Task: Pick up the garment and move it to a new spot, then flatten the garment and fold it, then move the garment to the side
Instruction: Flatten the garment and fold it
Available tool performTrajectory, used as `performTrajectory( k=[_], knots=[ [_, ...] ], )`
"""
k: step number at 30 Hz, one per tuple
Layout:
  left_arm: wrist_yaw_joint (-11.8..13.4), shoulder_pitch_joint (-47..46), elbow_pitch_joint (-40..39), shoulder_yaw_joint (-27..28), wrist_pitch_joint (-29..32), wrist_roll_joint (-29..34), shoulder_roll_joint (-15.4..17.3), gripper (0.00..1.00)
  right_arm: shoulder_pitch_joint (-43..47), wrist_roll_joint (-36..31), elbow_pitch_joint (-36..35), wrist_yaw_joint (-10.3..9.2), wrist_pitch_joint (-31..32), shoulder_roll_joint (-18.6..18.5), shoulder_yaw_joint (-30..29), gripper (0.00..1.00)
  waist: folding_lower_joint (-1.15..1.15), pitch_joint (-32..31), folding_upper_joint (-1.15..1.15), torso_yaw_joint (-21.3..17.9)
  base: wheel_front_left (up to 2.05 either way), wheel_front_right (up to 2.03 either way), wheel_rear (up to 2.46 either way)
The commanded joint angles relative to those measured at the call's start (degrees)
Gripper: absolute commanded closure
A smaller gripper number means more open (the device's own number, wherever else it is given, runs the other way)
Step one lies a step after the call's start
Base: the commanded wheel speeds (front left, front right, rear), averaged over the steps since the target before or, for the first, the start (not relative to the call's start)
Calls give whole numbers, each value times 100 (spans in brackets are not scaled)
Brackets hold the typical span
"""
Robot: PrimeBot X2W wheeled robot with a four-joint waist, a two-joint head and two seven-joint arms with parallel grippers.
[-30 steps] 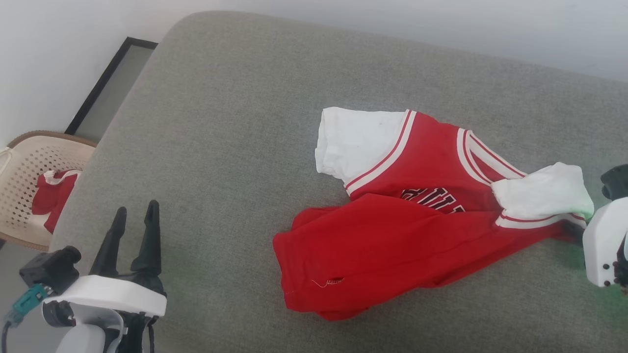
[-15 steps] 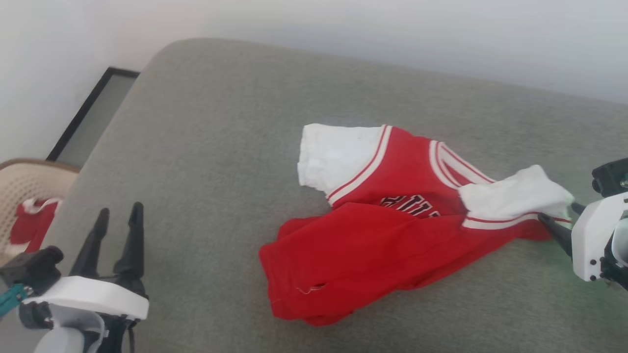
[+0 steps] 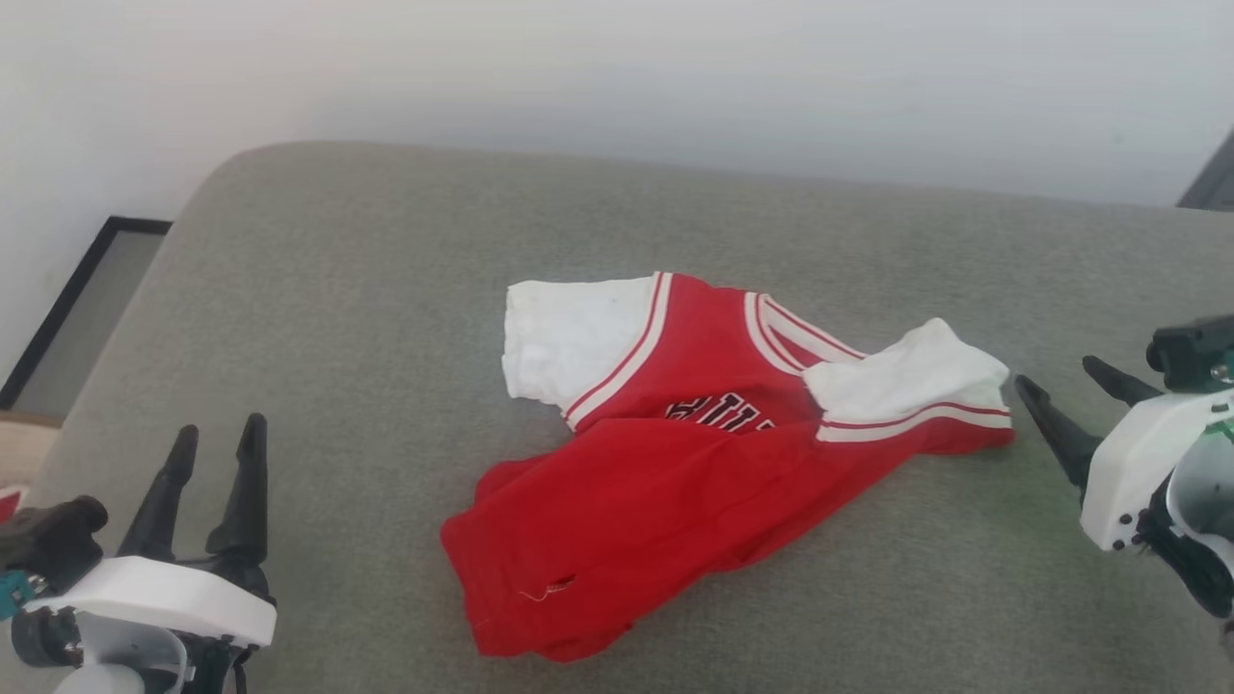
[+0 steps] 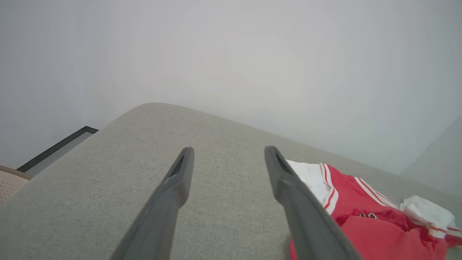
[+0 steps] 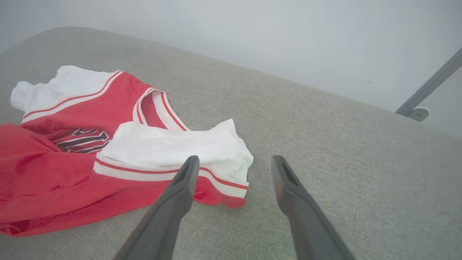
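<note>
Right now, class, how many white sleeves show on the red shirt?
2: one sleeve flat at the left; the other sleeve crumpled at the right, near the right claw.

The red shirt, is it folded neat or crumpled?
Crumpled: the garment lies bunched, its red bottom flopped up over its front.

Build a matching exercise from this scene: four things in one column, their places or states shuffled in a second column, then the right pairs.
Column 1
1. garment
2. left gripper
3. right gripper
4. black-framed panel

Column 2
A. open, beside the white sleeve, holding nothing
B. crumpled on the grey cushion
C. by the wall, beyond the cushion's left edge
D. open over bare cushion, well apart from the cloth

Pairs: 1-B, 2-D, 3-A, 4-C
</note>
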Motion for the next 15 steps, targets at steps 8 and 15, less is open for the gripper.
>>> performTrajectory(
  k=[8, 15],
  knots=[
    [70, 127, -80, 28, -6, -98, 12, 0, 428, -487, -537, 0, -286, 434, -565, 0, 0, -61, 0, -173, 0, 0, 0],
    [62, 84, -92, 2, -28, -113, 2, 0, 344, -750, -556, 0, -238, 696, -844, 0, 0, -14, 0, -141, 0, 0, 0]
  ],
)
